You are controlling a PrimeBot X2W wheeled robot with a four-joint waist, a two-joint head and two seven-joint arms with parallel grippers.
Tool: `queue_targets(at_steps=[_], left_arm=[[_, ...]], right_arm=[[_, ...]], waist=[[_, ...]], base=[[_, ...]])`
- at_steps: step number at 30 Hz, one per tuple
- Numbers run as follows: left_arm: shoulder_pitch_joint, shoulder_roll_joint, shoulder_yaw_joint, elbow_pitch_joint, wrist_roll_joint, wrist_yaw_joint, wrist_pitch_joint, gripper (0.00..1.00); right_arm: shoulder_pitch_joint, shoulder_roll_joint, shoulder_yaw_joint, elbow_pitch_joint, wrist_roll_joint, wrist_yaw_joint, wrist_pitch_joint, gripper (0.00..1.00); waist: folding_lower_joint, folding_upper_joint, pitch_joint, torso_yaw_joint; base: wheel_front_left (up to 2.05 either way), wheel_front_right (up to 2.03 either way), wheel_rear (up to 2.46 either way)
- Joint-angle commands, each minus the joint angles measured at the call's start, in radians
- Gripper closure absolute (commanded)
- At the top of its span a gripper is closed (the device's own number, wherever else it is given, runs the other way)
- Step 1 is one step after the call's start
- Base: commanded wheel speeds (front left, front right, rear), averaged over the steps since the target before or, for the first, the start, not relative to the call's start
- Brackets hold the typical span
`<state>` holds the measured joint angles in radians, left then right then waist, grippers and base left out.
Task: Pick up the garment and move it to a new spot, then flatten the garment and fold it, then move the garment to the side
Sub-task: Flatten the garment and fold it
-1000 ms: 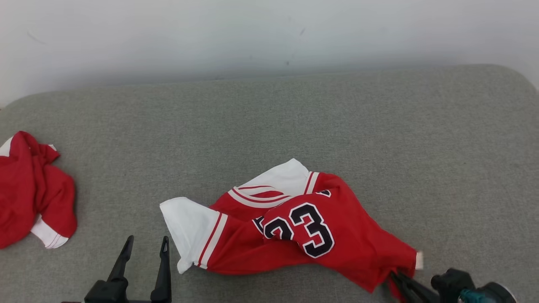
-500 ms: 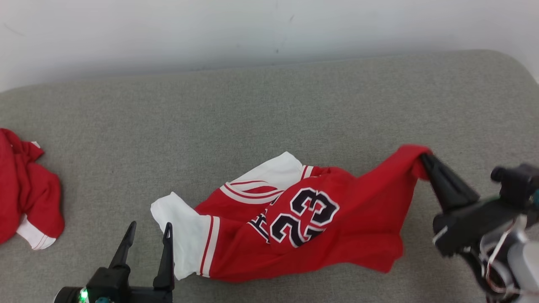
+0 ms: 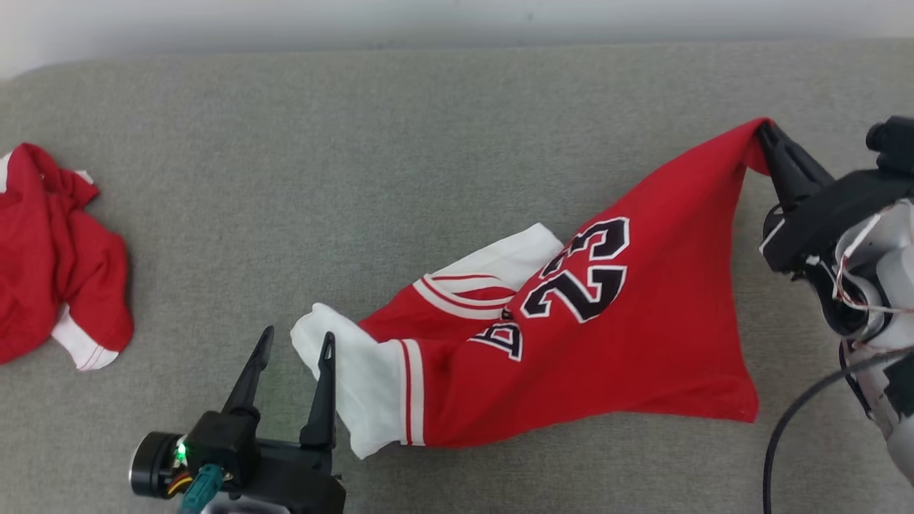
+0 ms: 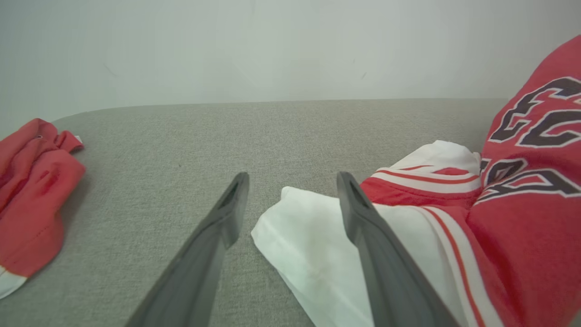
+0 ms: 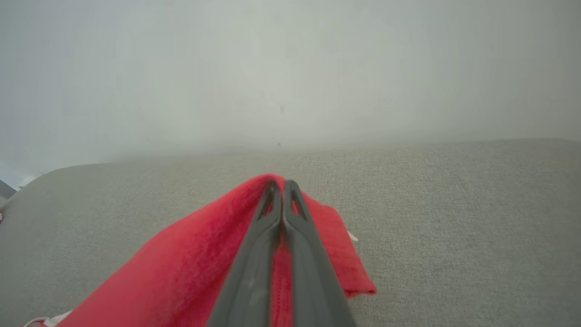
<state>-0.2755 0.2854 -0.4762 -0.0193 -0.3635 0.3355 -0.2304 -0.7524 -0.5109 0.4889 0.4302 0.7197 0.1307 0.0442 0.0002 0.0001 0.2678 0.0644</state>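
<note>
A red jersey (image 3: 635,343) with a black "23" and white sleeves lies partly spread on the grey cushion. My right gripper (image 3: 765,135) is shut on its red hem corner and holds that corner up at the right; the pinched cloth is the red jersey (image 5: 204,254) in the right wrist view. A white sleeve (image 3: 357,378) rests low on the cushion. My left gripper (image 3: 296,343) stands open just left of that sleeve, its right finger at the sleeve's edge. Between those open fingers I see the tip of the white sleeve (image 4: 308,236) in the left wrist view.
A second red garment (image 3: 57,257) with white trim lies crumpled at the far left, also the red garment (image 4: 32,195) in the left wrist view. The grey cushion (image 3: 400,157) runs back to a pale wall (image 4: 272,45). A black cable (image 3: 792,421) hangs by my right arm.
My right gripper has lifted the hem corner up and away to the right, stretching the jersey out. The head camera has shifted. My left gripper now stands closer to the white sleeve.
</note>
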Motion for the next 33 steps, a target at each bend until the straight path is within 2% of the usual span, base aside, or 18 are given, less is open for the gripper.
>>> queue_targets(at_steps=[1,2,3,4,12,17,20,21,24,27,32,33], left_arm=[[-0.033,-0.014,-0.008,0.015,0.014,-0.010,-0.013,0.00],[-0.040,-0.020,-0.011,0.020,0.015,-0.015,-0.014,0.00],[-0.047,-0.026,-0.015,0.024,0.018,-0.015,-0.017,0.00],[-0.054,-0.032,-0.016,0.028,0.019,-0.016,-0.019,0.00],[-0.070,-0.041,-0.007,0.048,0.021,-0.020,-0.028,0.00],[-0.053,-0.027,0.005,0.056,0.021,-0.017,-0.030,0.00],[-0.038,-0.016,0.015,0.059,0.016,-0.013,-0.030,0.00],[-0.031,-0.012,0.019,0.059,0.014,-0.012,-0.030,0.00],[0.003,0.009,0.033,0.055,0.003,-0.002,-0.026,0.00],[0.032,0.023,0.037,0.047,0.001,0.003,-0.020,0.00],[0.079,0.049,0.041,0.028,-0.007,0.008,-0.004,0.00],[0.119,0.068,0.045,0.010,-0.013,0.018,0.007,0.00]], right_arm=[[-0.073,0.000,0.042,0.114,0.033,0.000,-0.003,1.00],[-0.093,0.006,0.054,0.150,0.049,0.000,-0.009,0.90],[-0.116,0.009,0.060,0.181,0.063,0.000,-0.018,0.55],[-0.133,0.013,0.070,0.211,0.073,0.000,-0.028,0.00],[-0.173,0.032,0.118,0.296,0.142,0.000,-0.164,0.00],[-0.116,0.012,0.144,0.243,0.189,0.000,-0.254,0.00],[-0.060,-0.015,0.118,0.187,0.209,0.000,-0.292,0.00],[-0.035,-0.024,0.101,0.168,0.204,0.000,-0.301,0.00],[0.082,-0.031,-0.038,0.047,0.150,0.000,-0.311,0.00],[0.224,0.003,-0.176,-0.063,0.060,0.000,-0.310,0.00],[0.468,0.083,-0.332,-0.264,-0.113,0.000,-0.311,0.00],[0.629,0.159,-0.366,-0.397,-0.239,0.000,-0.278,0.00]], waist=[[-0.0002,-0.0001,0.068,0.062],[-0.0002,-0.0001,0.074,0.068],[-0.0002,-0.0001,0.081,0.074],[-0.0002,-0.0001,0.085,0.077],[-0.0002,-0.0001,0.077,0.059],[-0.0002,-0.0001,0.043,0.023],[-0.0002,-0.0001,0.014,0.003],[-0.0002,-0.0001,0.003,-0.003],[-0.0002,-0.0001,-0.046,-0.031],[-0.0002,-0.0001,-0.084,-0.046],[-0.0002,-0.0001,-0.141,-0.060],[-0.0002,-0.0001,-0.177,-0.075]], base=[[0.00,0.00,0.00],[0.00,0.00,0.00],[0.00,0.00,0.00],[0.00,0.00,0.00],[0.00,0.00,0.00],[0.00,0.00,0.00],[0.00,0.00,0.00],[0.00,0.00,0.00],[0.00,0.00,0.00],[0.00,0.00,0.00],[0.00,0.00,0.00],[0.00,0.00,0.00]])
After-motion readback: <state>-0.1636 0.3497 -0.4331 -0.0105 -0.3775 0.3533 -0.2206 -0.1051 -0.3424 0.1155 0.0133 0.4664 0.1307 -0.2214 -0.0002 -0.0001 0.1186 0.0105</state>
